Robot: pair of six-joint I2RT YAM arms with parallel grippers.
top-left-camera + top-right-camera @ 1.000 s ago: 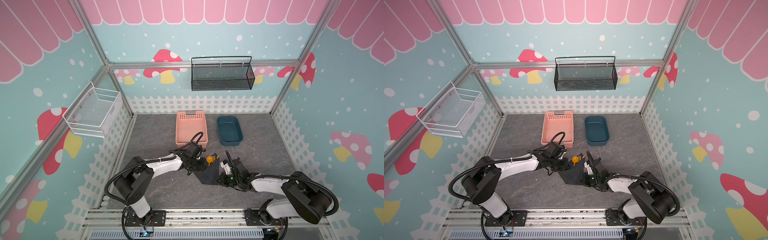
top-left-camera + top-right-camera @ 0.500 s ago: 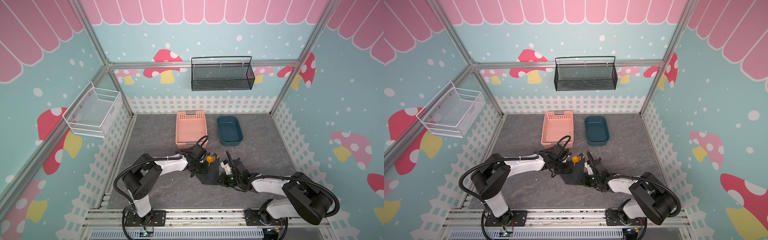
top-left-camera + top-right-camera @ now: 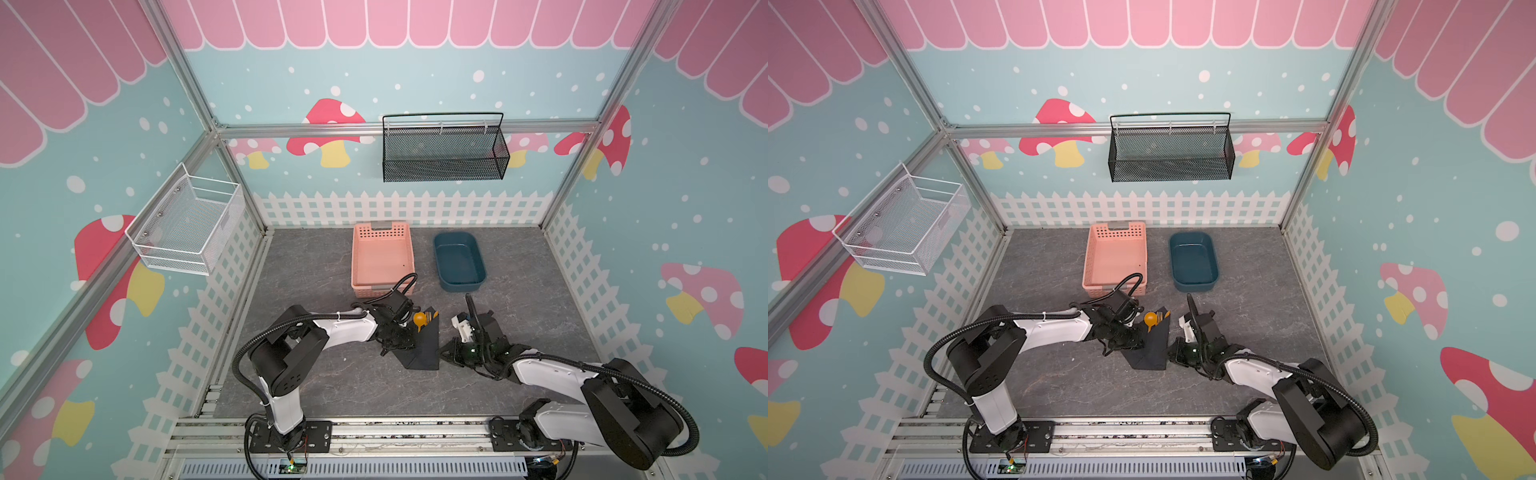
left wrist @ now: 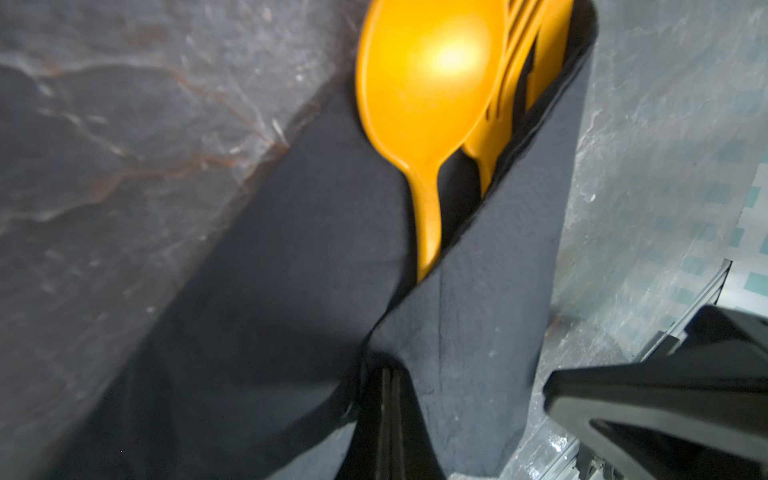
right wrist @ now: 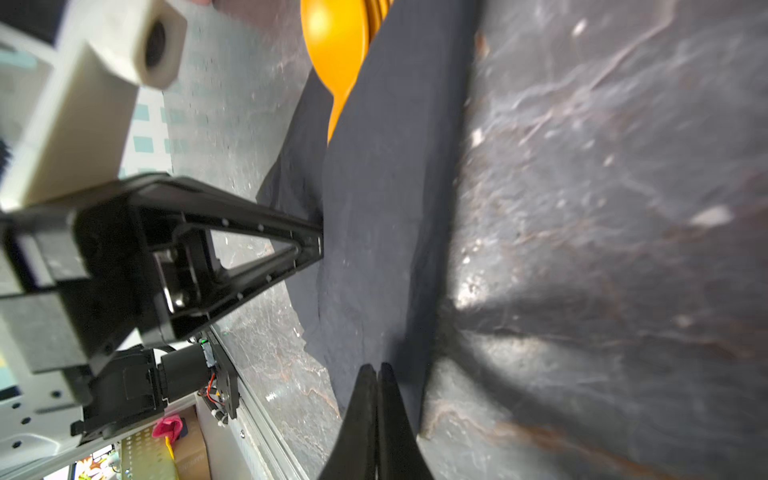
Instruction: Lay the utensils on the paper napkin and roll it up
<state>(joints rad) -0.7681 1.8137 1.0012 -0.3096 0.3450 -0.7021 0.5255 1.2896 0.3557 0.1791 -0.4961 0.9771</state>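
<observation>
The black paper napkin (image 3: 424,351) (image 3: 1152,351) lies on the grey floor, folded partly over the utensils. The orange spoon bowl (image 3: 419,318) (image 4: 428,75) and the fork tines (image 4: 525,70) stick out of its far end; the knife shows too. My left gripper (image 3: 409,341) (image 4: 388,372) is shut, with its tips pressed against the napkin's fold from the left. My right gripper (image 3: 442,354) (image 5: 377,369) is shut too, and its tips hover just above the napkin's near right edge. In the right wrist view the left gripper's fingertips (image 5: 313,245) touch the edge of the folded flap.
A pink basket (image 3: 357,257) and a dark blue tub (image 3: 439,266) stand just behind the napkin. A black wire basket (image 3: 444,153) hangs on the back wall. A white wire basket (image 3: 187,224) hangs on the left wall. A white fence runs along the floor's edges.
My left arm has lowered its shut gripper onto the napkin's left side. The right arm has lifted and drawn back a little to the right.
</observation>
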